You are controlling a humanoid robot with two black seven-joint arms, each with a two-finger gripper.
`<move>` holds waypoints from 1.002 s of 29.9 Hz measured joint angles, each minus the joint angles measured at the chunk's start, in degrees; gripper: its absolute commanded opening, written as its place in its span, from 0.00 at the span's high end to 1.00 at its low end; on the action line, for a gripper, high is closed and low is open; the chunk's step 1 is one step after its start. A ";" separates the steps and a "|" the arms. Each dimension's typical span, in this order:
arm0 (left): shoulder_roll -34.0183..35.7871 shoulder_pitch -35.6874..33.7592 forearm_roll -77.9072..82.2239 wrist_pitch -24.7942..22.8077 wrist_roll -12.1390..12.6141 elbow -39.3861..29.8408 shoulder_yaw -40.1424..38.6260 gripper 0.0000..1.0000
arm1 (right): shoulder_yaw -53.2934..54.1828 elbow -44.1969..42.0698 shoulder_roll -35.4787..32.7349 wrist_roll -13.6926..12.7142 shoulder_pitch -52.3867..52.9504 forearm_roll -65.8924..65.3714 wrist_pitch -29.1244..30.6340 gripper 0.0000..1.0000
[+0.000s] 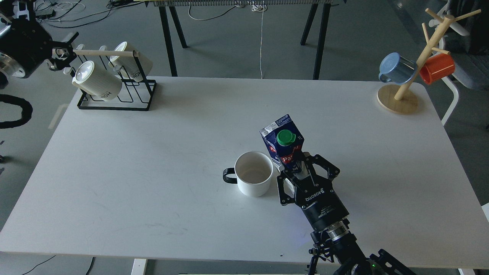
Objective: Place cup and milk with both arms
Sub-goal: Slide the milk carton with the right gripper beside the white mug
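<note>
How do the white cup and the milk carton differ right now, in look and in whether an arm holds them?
The milk is dark blue and white with a green cap; the cup is plain white with a black handle. The milk is taller than the cup. The right gripper is closed around the milk's lower part; the cup stands free. The cup is on the white table, the milk held in the air close to it.

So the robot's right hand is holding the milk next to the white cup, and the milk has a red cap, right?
Almost. In the head view the cap on the milk is green, not red; only the logo is red. The rest holds: the right gripper is closed around the carton's lower part, and it is held in the air just right of the white cup.
</note>
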 measured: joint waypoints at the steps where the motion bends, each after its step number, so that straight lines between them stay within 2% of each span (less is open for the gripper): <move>1: -0.03 0.00 0.08 0.00 -0.02 0.00 0.00 0.01 | -0.14 -0.28 0.09 0.00 -0.01 -0.07 0.00 0.56; 8: 0.33 0.01 0.16 0.00 -0.05 0.00 0.00 0.01 | -0.91 -1.61 0.15 0.00 -0.34 -0.31 0.00 0.55; 18: 0.43 0.01 0.16 0.00 0.02 0.00 0.00 0.01 | -0.24 -1.48 -0.59 0.10 -3.22 -0.33 0.00 0.47; 19: 0.43 0.01 0.16 0.00 0.02 0.00 0.00 0.01 | -0.14 -1.48 -0.67 0.14 -3.51 -0.33 0.00 0.44; 22: 0.42 0.01 0.16 0.00 0.03 0.00 0.00 0.01 | 0.21 -1.38 -0.78 0.22 -4.32 -0.31 0.00 0.19; 24: 0.43 0.02 0.16 0.00 0.03 0.00 0.00 0.01 | 0.63 -1.37 -0.83 0.27 -4.65 -0.27 0.00 0.08; 30: 0.68 0.10 0.16 0.00 -0.06 0.00 -0.01 0.01 | 1.69 -1.38 -0.81 0.36 -5.04 -0.23 0.00 0.06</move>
